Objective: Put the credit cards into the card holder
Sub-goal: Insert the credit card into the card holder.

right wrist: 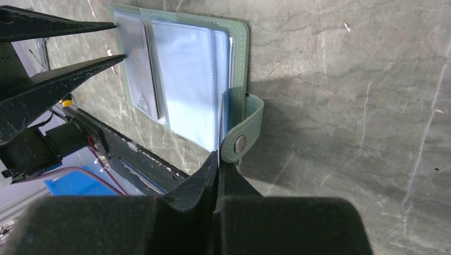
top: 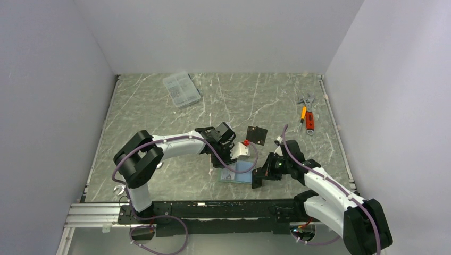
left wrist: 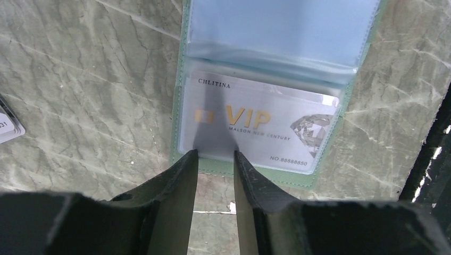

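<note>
One silvery-white plastic credit card (left wrist: 255, 127) sits sleeved in the open grey-green folding card holder (left wrist: 276, 175) on the table. The left gripper (left wrist: 215, 154) is half-open and empty at its edge, and the right gripper (right wrist: 218, 155) is closed tight (by the snap tab (right wrist: 242, 139)). Another pale card (left wrist: 6, 125) lies outside, still to go in.

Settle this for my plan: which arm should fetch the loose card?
Probably the left gripper: open, near the loose card beside the card holder; the right gripper is shut at the snap tab.
</note>
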`<act>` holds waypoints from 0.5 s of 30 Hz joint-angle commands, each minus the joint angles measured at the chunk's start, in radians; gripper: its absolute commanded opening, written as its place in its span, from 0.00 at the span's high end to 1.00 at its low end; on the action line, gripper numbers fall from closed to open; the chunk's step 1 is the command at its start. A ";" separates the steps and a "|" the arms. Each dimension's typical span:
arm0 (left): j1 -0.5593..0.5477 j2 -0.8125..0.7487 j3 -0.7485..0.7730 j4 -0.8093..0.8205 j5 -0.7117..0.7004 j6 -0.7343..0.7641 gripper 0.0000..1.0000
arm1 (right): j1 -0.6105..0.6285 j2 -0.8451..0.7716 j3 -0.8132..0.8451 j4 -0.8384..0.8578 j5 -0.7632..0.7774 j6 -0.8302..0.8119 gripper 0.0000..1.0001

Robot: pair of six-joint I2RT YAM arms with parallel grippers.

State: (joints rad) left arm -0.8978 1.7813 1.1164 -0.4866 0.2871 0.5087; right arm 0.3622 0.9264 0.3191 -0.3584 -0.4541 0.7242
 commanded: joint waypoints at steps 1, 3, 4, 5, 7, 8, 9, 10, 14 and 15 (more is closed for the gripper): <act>-0.004 0.009 0.005 0.009 -0.032 0.026 0.64 | -0.003 -0.010 0.049 -0.002 -0.013 -0.029 1.00; -0.006 0.010 0.011 0.003 -0.032 0.022 0.64 | -0.003 -0.016 0.051 0.008 -0.024 -0.032 1.00; -0.005 0.010 0.012 0.003 -0.034 0.023 0.65 | -0.003 -0.019 0.052 0.013 -0.030 -0.031 1.00; -0.006 0.009 0.012 0.004 -0.036 0.024 0.65 | -0.003 -0.023 0.052 0.017 -0.033 -0.031 1.00; -0.007 0.007 0.014 0.004 -0.037 0.024 0.65 | -0.003 -0.033 0.052 0.015 -0.040 -0.032 1.00; -0.007 0.007 0.013 0.002 -0.036 0.025 0.65 | -0.003 -0.037 0.053 0.009 -0.039 -0.034 1.00; -0.007 0.006 0.015 0.002 -0.038 0.025 0.65 | -0.004 -0.041 0.054 0.005 -0.039 -0.036 1.00; -0.006 0.005 0.014 0.001 -0.041 0.024 0.65 | -0.004 -0.043 0.052 0.000 -0.037 -0.037 1.00; -0.006 0.002 0.017 -0.002 -0.045 0.025 0.66 | -0.004 -0.043 0.035 0.019 -0.049 -0.030 1.00; -0.006 -0.001 0.017 -0.001 -0.046 0.026 0.66 | -0.004 -0.037 0.030 0.026 -0.051 -0.028 1.00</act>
State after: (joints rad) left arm -0.9001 1.7813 1.1164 -0.4866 0.2710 0.5121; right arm 0.3622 0.8936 0.3321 -0.3576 -0.4812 0.6998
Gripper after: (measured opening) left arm 0.346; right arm 0.010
